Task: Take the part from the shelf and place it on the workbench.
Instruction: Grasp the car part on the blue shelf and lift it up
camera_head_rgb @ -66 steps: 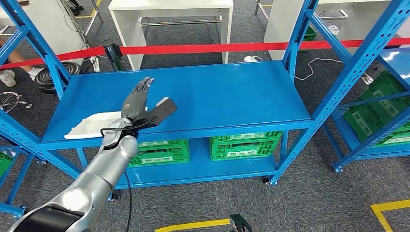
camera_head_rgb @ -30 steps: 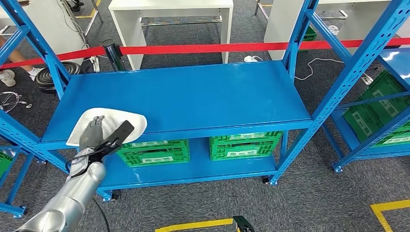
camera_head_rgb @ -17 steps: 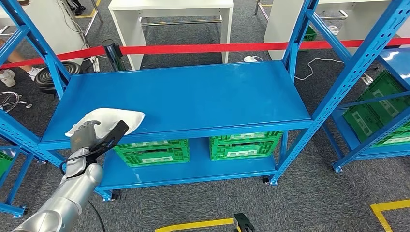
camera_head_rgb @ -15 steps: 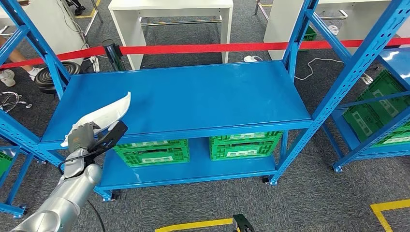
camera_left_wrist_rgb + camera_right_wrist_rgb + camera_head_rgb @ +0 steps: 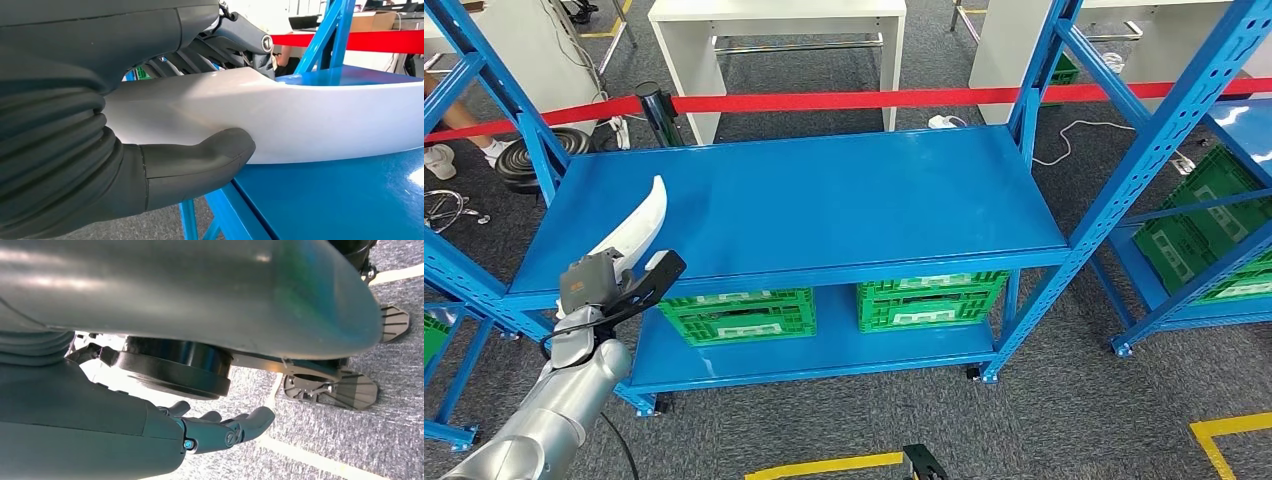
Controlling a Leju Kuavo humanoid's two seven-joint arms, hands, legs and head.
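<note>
At the shelf (image 5: 824,200) edge, left hand (image 5: 589,285) holds white part (image 5: 639,225) tilted up

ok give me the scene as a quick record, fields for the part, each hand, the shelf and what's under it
part: white curved panel, tipped up on edge over the shelf's front left corner
left hand: left hand grips the panel's lower end, thumb under it
right hand: right hand hangs by the robot's side over grey carpet, fingers apart, holding nothing
shelf: blue metal shelf
below: green crates on the lower level
</note>
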